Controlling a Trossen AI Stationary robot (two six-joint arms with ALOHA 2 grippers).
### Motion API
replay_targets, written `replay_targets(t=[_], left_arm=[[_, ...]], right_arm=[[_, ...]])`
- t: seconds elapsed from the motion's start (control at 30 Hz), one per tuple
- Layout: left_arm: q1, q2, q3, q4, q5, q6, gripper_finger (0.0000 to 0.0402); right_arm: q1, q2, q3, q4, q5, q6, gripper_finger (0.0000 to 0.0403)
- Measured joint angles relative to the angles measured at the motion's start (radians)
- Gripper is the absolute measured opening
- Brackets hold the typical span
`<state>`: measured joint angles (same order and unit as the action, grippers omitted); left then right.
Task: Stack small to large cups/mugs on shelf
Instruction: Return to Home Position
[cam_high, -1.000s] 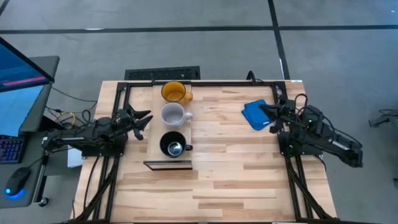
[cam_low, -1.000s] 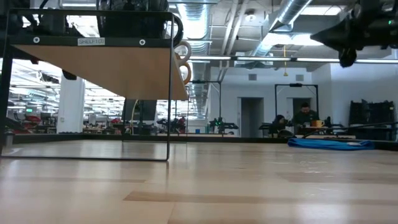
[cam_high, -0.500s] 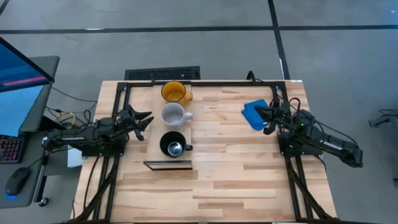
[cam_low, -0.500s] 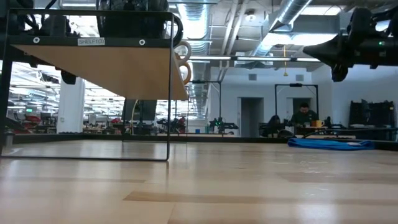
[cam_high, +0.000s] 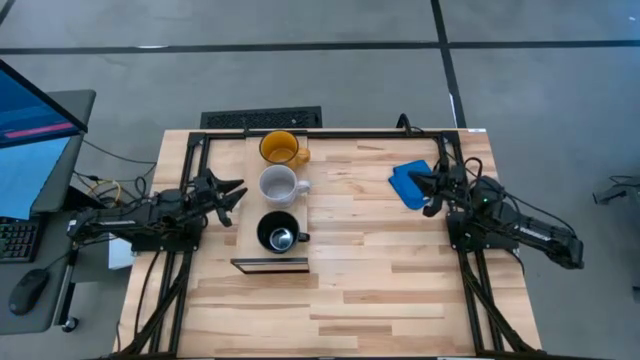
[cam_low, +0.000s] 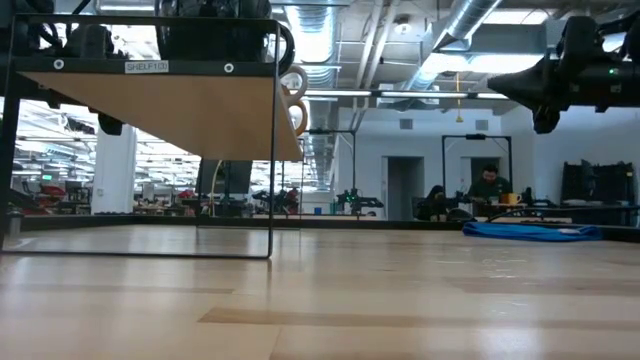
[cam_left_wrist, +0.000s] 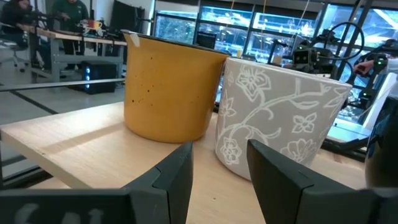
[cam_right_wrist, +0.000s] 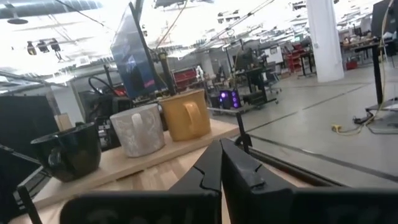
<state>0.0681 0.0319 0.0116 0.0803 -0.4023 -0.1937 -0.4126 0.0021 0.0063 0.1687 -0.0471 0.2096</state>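
Note:
Three mugs stand upright in a row on the raised pale shelf (cam_high: 252, 215). The yellow mug (cam_high: 281, 148) is farthest, the white patterned mug (cam_high: 279, 185) is in the middle, and the black mug (cam_high: 277, 234) is nearest. My left gripper (cam_high: 236, 194) is open, level beside the shelf's left edge, and faces the yellow mug (cam_left_wrist: 168, 87) and the white mug (cam_left_wrist: 280, 118). My right gripper (cam_high: 428, 192) is shut and empty. It hovers by the flat blue object (cam_high: 408, 183) and points toward the mugs (cam_right_wrist: 142, 129).
The blue object (cam_low: 530, 231) lies on the planked tabletop at the far right, and my right arm (cam_low: 570, 80) is high above it. The shelf's dark frame legs (cam_low: 272, 200) stand on the table. People sit in the room beyond. Open tabletop lies near and in the middle.
My right gripper has shifted a little toward the table's left and dipped slightly, and is moving now. The mugs and my left gripper have not moved.

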Motion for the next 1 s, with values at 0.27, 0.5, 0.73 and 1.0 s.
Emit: replay_targets(t=[0.27, 0.5, 0.73, 1.0], left_arm=[[0.0, 0.0, 0.0, -0.001, 0.002, -0.002, 0.0142], [0.0, 0.0, 0.0, -0.002, 0.002, 0.004, 0.0142], [0.0, 0.0, 0.0, -0.003, 0.001, 0.006, 0.0142], [0.0, 0.0, -0.001, -0.003, 0.001, 0.006, 0.0142]], right_arm=[[0.0, 0.0, 0.0, -0.127, 0.0, 0.0, 0.0025], [0.0, 0.0, 0.0, -0.15, 0.0, 0.0, 0.0029], [0.0, 0.0, -0.001, -0.15, 0.0, 0.0, 0.0031], [0.0, 0.0, -0.001, -0.15, -0.001, 0.0, 0.003]])
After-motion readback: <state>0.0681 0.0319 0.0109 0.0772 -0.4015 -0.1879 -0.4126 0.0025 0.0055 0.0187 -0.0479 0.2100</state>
